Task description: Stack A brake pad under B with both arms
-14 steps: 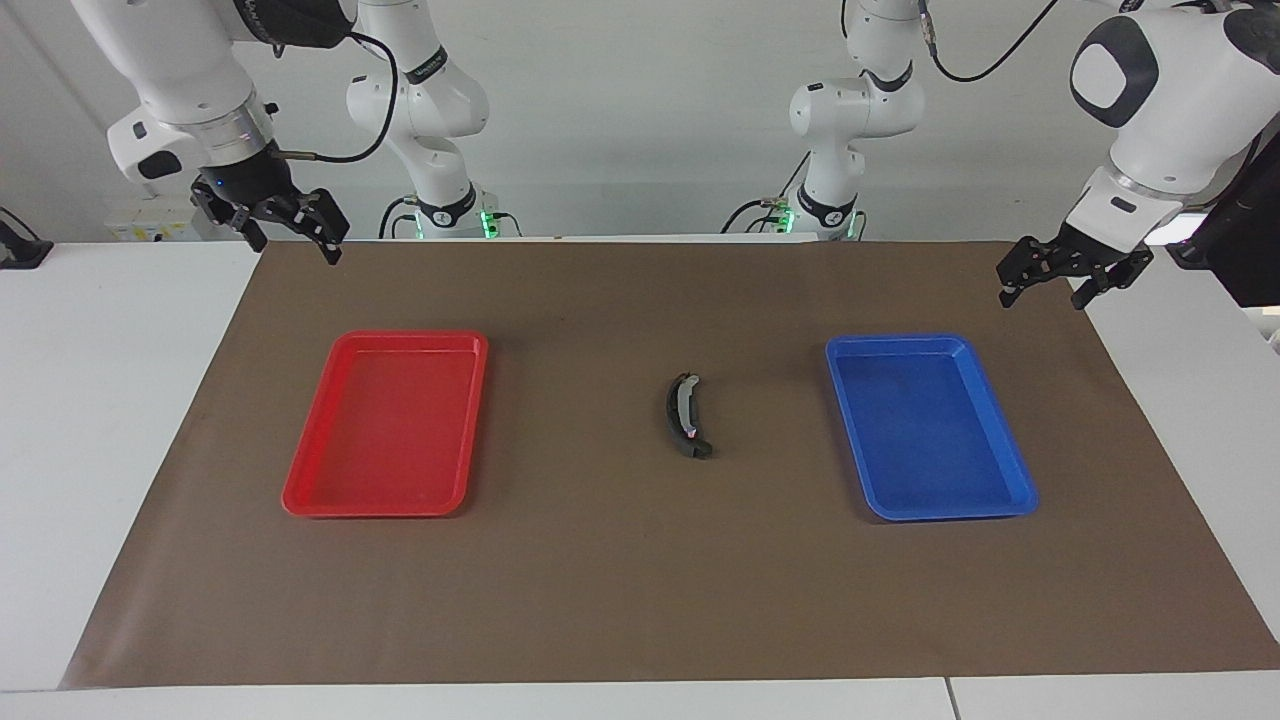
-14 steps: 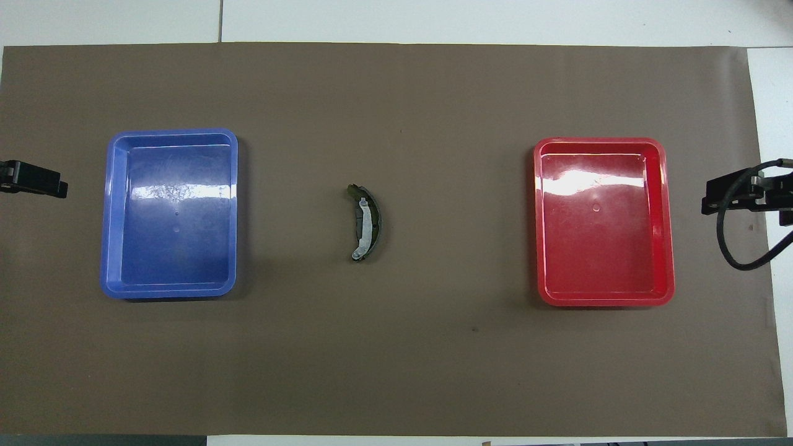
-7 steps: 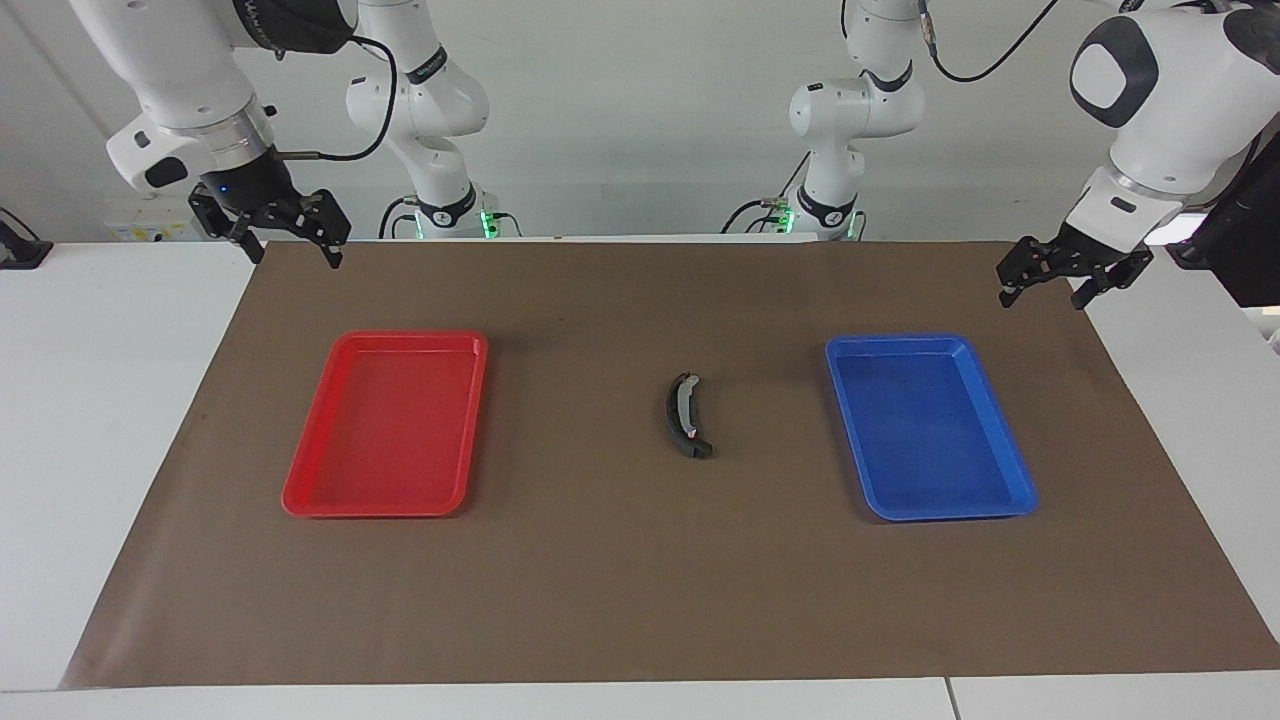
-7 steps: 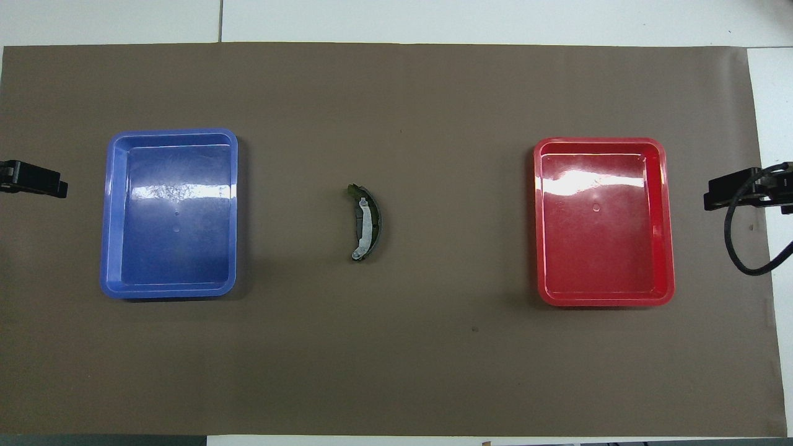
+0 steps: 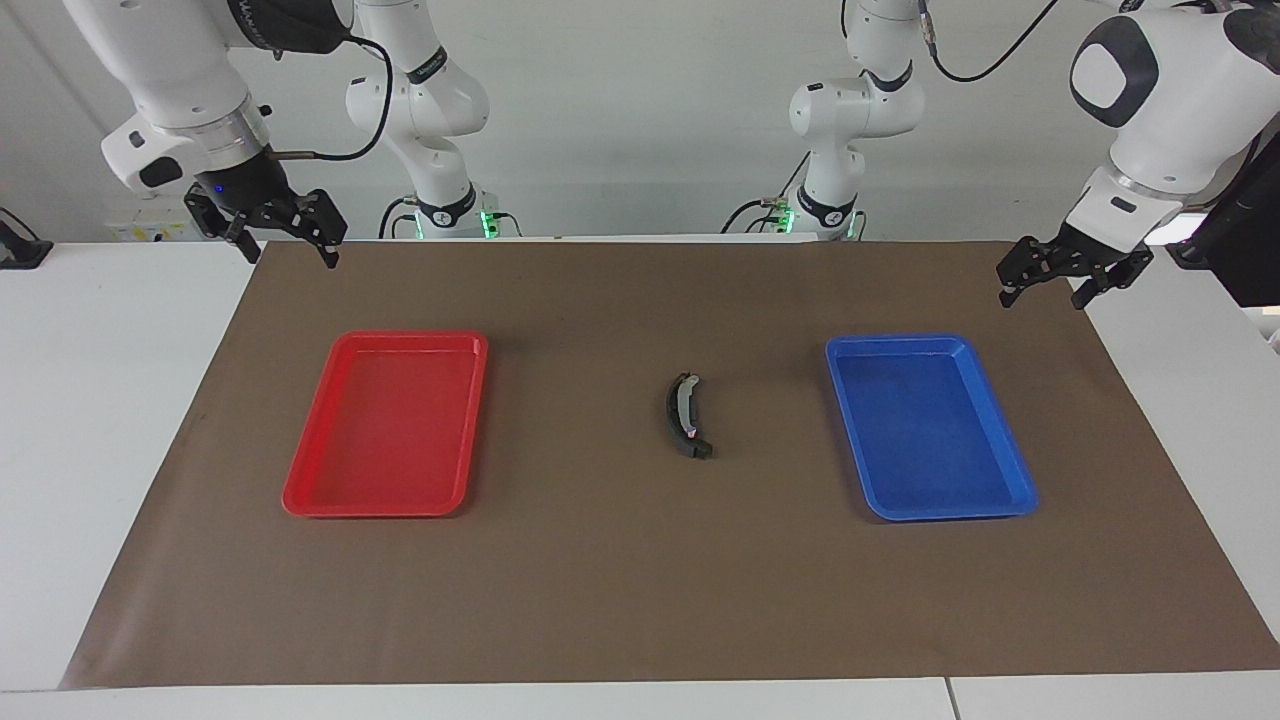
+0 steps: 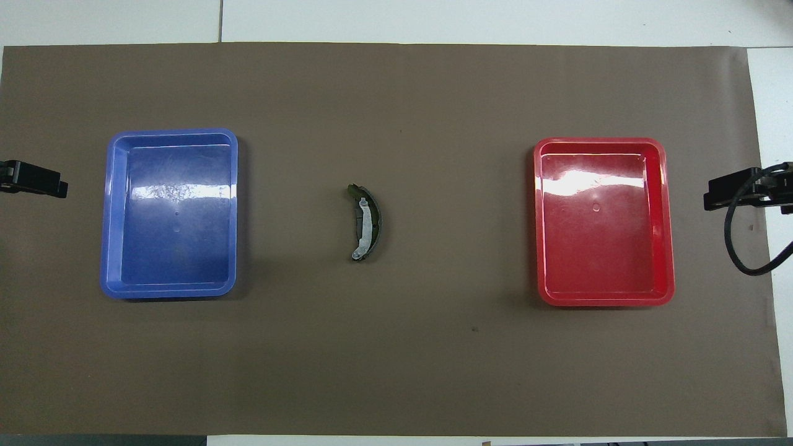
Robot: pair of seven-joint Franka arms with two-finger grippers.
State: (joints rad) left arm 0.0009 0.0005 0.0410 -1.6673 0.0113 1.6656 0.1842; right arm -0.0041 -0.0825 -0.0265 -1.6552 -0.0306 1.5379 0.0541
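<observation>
B (image 5: 684,412) lies on A (image 5: 697,449) mid-bench between the trays. Both end effectors, left (image 5: 1068,283) and right (image 5: 290,246), hang released above the mat's corners. The best move seems to be to leave the stack alone.

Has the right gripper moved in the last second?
No. The right gripper has stayed practically still, beyond the red tray, at its own end of the table. It is open and holds nothing.

One camera sits high across the surface (image 5: 640,600), facing the robots at twelve o'clock; the other hangs above their end, looking steeply down, half a turn round; both share the brown mat (image 6: 396,371) and trays
</observation>
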